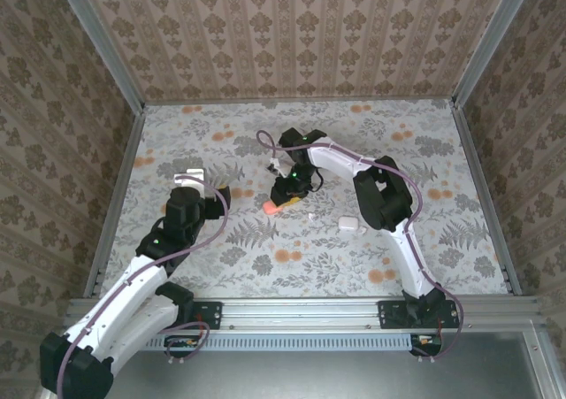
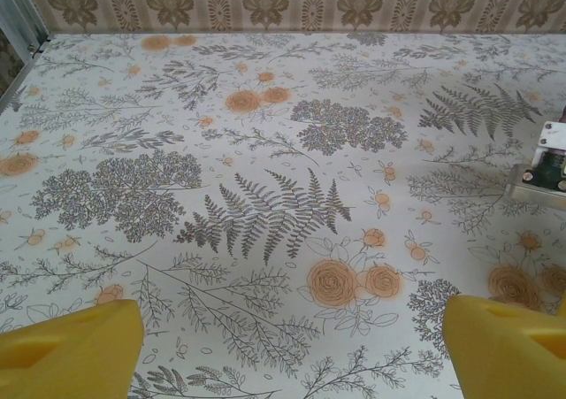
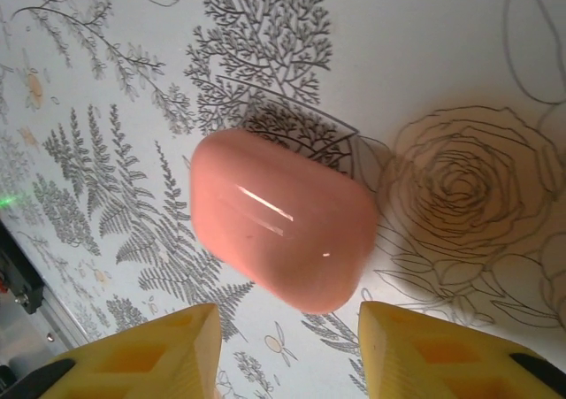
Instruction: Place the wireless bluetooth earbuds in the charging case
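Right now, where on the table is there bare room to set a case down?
Free: the table strip between the white case and the near edge, plus the far right corner. Crowded at centre, around the coral case and right tool.

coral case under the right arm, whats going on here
The right pincer hangs just over the coral case, which lies shut on the table. Its fingers are apart and not gripping the case. What looks like a white case lies nearby, toward the right arm's base. The left pincer is wide open over bare table, holding nothing. With the lid shut, no earbud is going in yet.
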Controlling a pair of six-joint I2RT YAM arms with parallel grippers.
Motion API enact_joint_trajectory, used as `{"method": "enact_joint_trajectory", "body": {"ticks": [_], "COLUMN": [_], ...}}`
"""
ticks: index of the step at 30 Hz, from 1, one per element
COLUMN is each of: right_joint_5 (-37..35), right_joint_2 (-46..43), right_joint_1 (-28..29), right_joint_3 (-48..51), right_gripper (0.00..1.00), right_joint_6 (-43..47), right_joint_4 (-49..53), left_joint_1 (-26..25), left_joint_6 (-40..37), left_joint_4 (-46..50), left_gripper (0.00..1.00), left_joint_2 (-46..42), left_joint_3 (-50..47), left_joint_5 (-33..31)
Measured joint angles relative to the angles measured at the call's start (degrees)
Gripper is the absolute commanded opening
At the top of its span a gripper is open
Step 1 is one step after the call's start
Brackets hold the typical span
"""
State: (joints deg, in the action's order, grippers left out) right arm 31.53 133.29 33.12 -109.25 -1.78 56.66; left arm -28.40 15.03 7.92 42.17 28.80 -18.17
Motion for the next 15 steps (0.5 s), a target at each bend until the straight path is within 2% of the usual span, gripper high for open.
{"method": "enact_joint_trajectory", "body": {"ticks": [7, 15], "right_joint_5": [-3.06, -5.75], "right_joint_2": [-1.75, -8.79], "right_joint_1": [-0.50, -0.52], "right_joint_3": [-0.04, -0.04], "right_gripper": [0.52, 0.54], "right_joint_6": [-0.20, -1.73], "right_joint_4": [1.09, 1.88], "left_joint_1": [0.00, 0.00], "left_joint_6": [0.00, 0.02], "left_joint_4": [0.02, 0.02], "left_gripper": [0.88, 0.88], "left_joint_2": [-0.02, -0.02], "left_joint_3": [0.00, 0.00], "left_joint_5": [0.44, 1.57]}}
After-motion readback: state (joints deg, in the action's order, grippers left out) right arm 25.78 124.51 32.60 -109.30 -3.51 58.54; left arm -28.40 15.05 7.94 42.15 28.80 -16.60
